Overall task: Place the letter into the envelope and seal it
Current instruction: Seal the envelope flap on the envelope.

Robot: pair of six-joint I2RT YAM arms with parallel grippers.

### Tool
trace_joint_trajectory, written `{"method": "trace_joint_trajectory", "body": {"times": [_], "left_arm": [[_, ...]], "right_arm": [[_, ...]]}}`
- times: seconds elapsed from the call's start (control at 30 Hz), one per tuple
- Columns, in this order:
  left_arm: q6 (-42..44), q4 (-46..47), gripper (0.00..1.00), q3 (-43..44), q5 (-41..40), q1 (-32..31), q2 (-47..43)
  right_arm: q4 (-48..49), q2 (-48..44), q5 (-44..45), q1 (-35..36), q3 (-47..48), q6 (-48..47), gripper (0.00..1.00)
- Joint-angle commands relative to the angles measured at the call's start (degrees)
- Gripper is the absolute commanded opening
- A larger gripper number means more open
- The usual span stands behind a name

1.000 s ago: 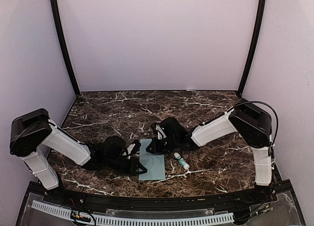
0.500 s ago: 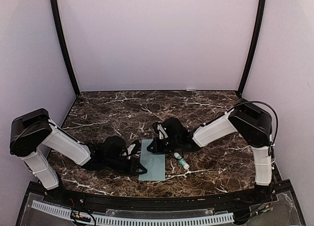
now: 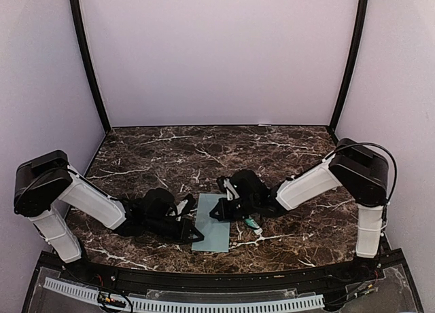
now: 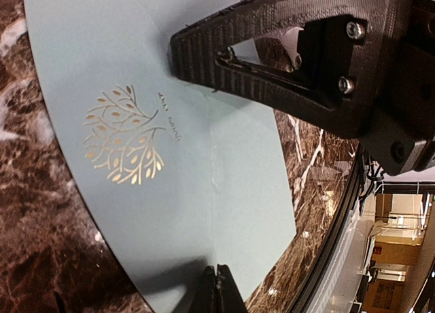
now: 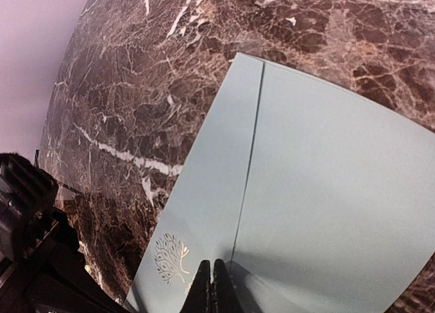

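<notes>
Marble table [image 3: 170, 150], near centre: envelope [image 3: 211, 235] flat, flap folded down, letter not visible. Left gripper [image 4: 216, 280] pressed together, tips on envelope edge; I judge it pinning. Right gripper [image 5: 212, 275] likewise closed, tips on flap seam. Glue stick [image 3: 253, 223] just beside. I judge sealing in hand; next, rub along seam without shifting envelope.

The envelope [image 3: 209, 230] is lying flat on the dark marble worktop [image 3: 285, 157] near the front edge. It's pale teal, flap folded down, and showing a gold tree emblem face up.
</notes>
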Motion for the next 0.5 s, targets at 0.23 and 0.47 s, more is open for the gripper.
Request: {"method": "trace_joint_trajectory", "body": {"times": [0.23,0.47], "left_arm": [[0.6,-5.1,0.0,-1.2,-1.0,-0.4,0.8],[0.6,-5.5,0.0,-1.2,-1.3,-0.4,0.4]], "right_arm": [[-4.7,0.7,-0.4,3.1,-2.7,1.2,0.0],[-4.9,0.6,-0.7,5.0,-2.5,1.8,0.0]]}}
